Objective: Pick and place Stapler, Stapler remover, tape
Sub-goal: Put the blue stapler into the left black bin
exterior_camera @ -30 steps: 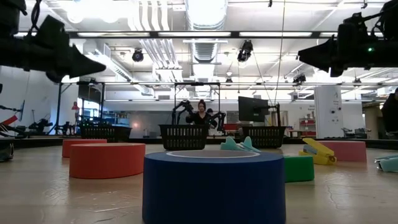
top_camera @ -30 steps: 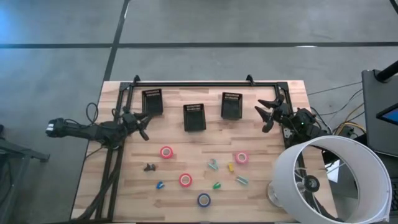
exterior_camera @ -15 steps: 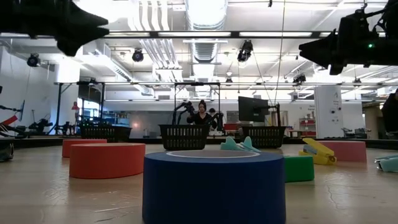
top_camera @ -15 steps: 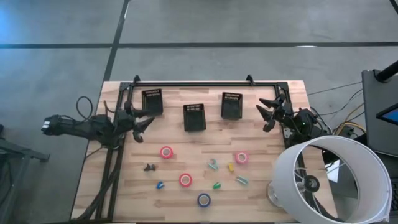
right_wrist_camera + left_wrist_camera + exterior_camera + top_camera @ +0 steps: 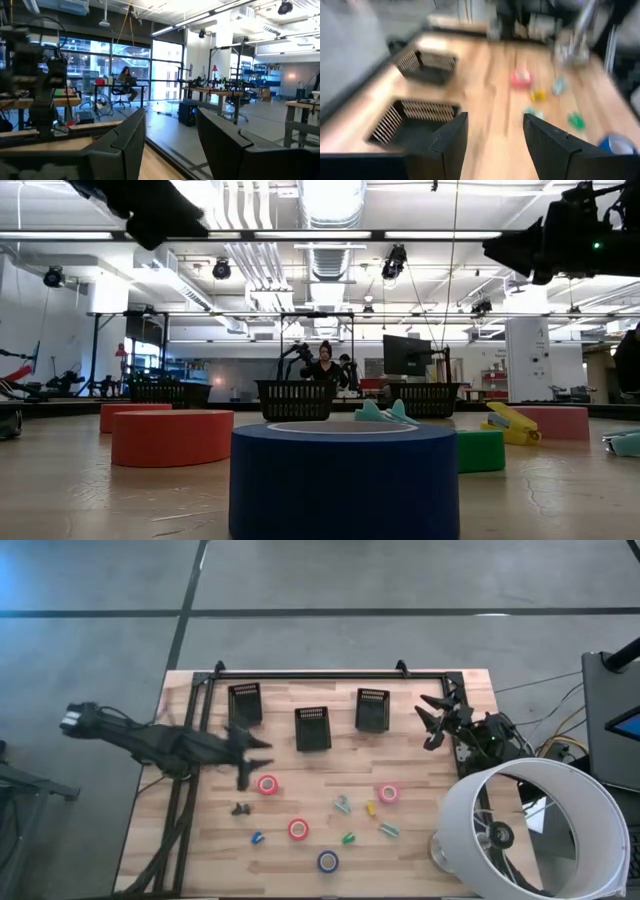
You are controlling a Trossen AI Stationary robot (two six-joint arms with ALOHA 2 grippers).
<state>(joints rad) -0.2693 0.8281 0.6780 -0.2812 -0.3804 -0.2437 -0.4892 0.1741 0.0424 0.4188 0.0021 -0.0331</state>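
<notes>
the left gripper point(image 5: 252, 755) is hovering over the wooden table point(image 5: 300, 780), just beside the red tape roll point(image 5: 267, 785) nearest the baskets, with its fingers about half open and nothing between them. in the left wrist view its two dark fingers point(image 5: 451, 140) are standing apart with bare table showing in the gap. the right gripper point(image 5: 432, 720) is hanging near the table's far right corner, beside the right basket point(image 5: 372, 709); its fingers are parted and holding nothing.

three dark baskets are sitting in a row at the far side: the left basket point(image 5: 245, 703), the middle basket point(image 5: 312, 727) and the right one.

the tape is lying on the table in four rolls, well apart from each other: the red roll near the left gripper, a second red roll point(image 5: 298, 829) nearer the front, a pink roll point(image 5: 389, 793) toward the right, and a dark blue roll point(image 5: 328, 861) at the front edge. in the low view the blue roll point(image 5: 343, 480) is filling the foreground.

small coloured items are lying scattered between the rolls: a dark item point(image 5: 239, 808), a blue item point(image 5: 257, 837), a yellow item point(image 5: 371, 809) and a green item point(image 5: 348, 837). which of these are staplers or removers cannot be told.

a white lamp shade point(image 5: 530, 830) is standing at the front right corner.
</notes>
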